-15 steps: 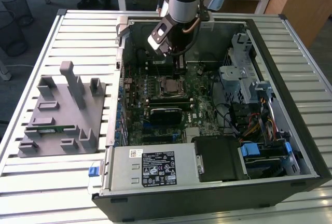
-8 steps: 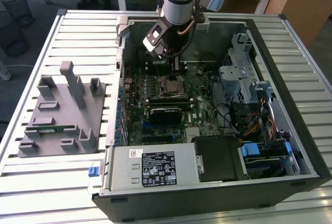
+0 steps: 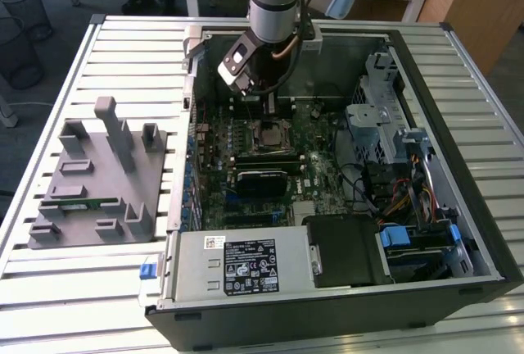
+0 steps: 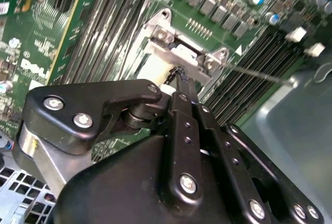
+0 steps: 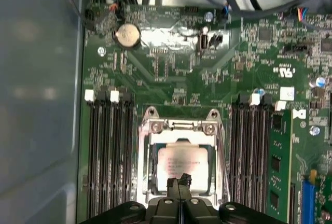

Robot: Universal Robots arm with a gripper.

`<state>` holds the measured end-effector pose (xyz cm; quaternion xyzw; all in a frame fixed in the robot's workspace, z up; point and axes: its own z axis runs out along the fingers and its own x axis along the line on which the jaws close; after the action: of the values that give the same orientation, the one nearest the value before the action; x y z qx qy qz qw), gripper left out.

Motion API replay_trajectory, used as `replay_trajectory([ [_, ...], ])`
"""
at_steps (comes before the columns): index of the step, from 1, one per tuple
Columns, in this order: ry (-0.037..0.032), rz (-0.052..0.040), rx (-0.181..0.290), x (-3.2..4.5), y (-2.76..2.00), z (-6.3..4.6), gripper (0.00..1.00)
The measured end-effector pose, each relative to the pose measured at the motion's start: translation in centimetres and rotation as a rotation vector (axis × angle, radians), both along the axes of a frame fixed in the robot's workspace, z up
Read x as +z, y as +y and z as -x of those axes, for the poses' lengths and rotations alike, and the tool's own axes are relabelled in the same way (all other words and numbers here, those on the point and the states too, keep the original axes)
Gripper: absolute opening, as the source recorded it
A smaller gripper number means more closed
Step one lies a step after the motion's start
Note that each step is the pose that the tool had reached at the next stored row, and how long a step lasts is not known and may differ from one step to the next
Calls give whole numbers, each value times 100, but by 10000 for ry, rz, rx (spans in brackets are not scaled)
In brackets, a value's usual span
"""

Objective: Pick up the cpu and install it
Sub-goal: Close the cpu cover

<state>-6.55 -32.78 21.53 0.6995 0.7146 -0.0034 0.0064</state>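
Your end effector (image 5: 180,180) is inside the open computer case (image 3: 471,124). In the first wrist view its two slim fingertips are pressed together with no gap and nothing pinched between them. The cpu (image 5: 184,162) is not in your grasp. It lies flat in the socket on the motherboard (image 5: 171,73), silver lid up, ringed by the bright metal socket frame (image 5: 181,127) and flanked on either side by the dark memory slots (image 5: 109,151). A green memory stick (image 5: 275,172) stands in a slot beyond the far bank.

The relation that matters is that the cpu lies straight down the tool axis from your tips. They sit over its lid, near the edge farthest from the frame's two-screw bar. You cannot tell from these views whether they touch the lid or hang just above it. The cpu is close to square, so it has no long axis to align to. Its sides run parallel to the memory slots, and the seam between your closed fingertips runs the same way. By my judgement it looks squarely seated. In the second wrist view a thin wire lever (image 4: 254,71) juts out from the socket corner, and whether it is latched is unclear.
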Motion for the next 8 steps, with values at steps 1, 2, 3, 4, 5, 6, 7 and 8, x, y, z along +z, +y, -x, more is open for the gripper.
replay_trajectory([
  [1, 0, 0, -1, -7, 0, 15, 11],
  [2, 0, 0, -1, -14, 0, 29, 11],
  [3, -1, -1, -1, -21, 1, 40, 11],
  [4, -1, -1, 0, -29, 1, 51, 11],
  [5, 0, 0, 0, -37, 1, 60, 11],
  [6, 0, 0, 0, -46, 1, 67, 11],
  [7, 0, 1, -1, -56, 1, 72, 11],
  [8, 0, 1, 0, -67, 1, 76, 11],
])
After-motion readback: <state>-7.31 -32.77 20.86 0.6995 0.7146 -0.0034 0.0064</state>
